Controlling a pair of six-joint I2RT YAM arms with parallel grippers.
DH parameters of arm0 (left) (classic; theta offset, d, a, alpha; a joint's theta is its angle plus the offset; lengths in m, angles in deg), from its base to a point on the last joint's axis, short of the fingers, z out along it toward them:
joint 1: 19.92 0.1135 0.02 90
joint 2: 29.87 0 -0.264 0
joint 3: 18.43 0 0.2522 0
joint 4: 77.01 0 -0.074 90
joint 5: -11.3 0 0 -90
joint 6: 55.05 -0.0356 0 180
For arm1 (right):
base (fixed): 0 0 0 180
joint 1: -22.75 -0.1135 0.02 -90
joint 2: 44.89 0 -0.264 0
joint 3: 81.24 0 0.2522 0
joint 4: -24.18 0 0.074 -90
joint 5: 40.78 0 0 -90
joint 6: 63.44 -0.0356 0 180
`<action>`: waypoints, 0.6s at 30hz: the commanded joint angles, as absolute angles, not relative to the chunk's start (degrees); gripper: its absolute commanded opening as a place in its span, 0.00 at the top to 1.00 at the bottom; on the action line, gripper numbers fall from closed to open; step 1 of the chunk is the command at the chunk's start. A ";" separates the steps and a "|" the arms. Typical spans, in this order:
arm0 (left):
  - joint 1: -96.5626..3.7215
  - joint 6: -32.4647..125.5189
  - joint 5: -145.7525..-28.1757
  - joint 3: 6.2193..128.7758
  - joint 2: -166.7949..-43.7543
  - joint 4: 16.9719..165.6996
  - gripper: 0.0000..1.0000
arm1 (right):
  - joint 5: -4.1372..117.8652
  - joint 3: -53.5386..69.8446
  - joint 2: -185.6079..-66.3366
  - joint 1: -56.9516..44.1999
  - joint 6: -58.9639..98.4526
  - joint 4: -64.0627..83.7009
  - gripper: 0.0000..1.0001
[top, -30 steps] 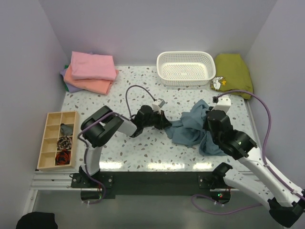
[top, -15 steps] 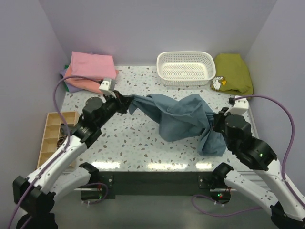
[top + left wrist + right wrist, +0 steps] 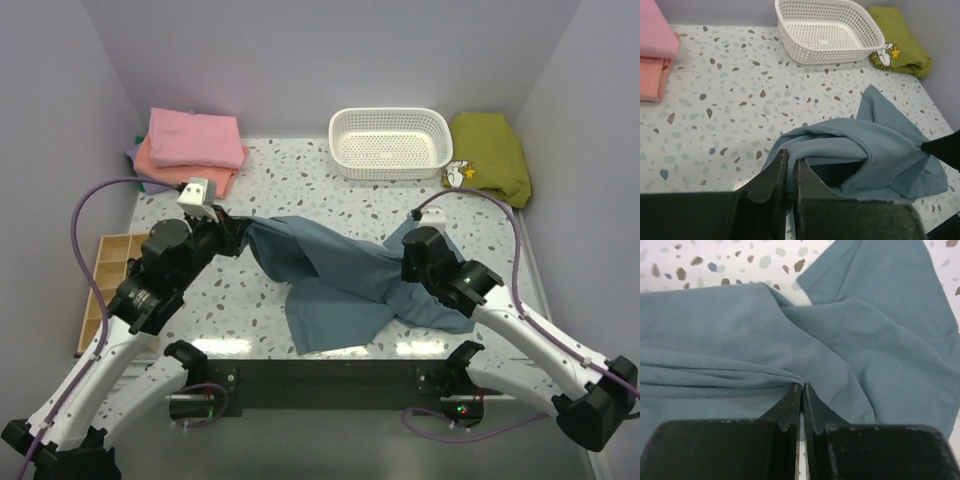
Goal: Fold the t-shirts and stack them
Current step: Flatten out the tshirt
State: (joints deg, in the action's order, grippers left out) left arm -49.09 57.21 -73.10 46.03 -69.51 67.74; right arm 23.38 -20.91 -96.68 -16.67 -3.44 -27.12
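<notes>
Both grips are on: the left pincer [image 3: 240, 236] is clamped on a bunched edge of the blue-grey t-shirt [image 3: 335, 280], and the right pincer [image 3: 406, 268] is nipped shut on a fold. The shirt stretches between them, in front of the white basket [image 3: 392, 170], its lower part rumpled on the surface [image 3: 300, 190]. Best play, I'd say: draw the edge taut and level, then lower evenly so the twist falls out.

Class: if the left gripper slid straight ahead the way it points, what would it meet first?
The dusty blue-grey cotton t-shirt: the left gripper is shut on its edge, and the bunched cloth lies straight ahead, likely before anything else.
</notes>
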 commanded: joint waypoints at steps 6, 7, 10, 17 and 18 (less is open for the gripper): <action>-48.05 58.41 -67.45 39.72 -72.84 74.63 1.00 | 12.95 -19.94 -111.76 -16.01 -0.34 -17.01 1.00; -48.05 58.59 -67.45 39.28 -73.37 75.34 1.00 | 12.58 -19.50 -113.52 -16.01 0.53 -16.14 0.76; -48.05 58.94 -65.53 38.13 -76.18 78.42 1.00 | 11.08 -15.72 -114.85 -16.01 1.24 -17.97 0.44; -48.05 58.15 -62.88 39.89 -82.42 82.81 1.00 | 36.23 -22.03 -103.70 -19.34 5.11 -14.72 0.30; -48.05 57.98 -63.06 39.98 -83.73 84.12 1.00 | 38.04 -22.65 -103.69 -21.00 4.24 -15.07 0.31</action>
State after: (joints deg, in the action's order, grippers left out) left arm -48.43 58.32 -65.29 38.27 -81.70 75.93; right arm 22.94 -19.65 -107.28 -17.45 2.75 -17.66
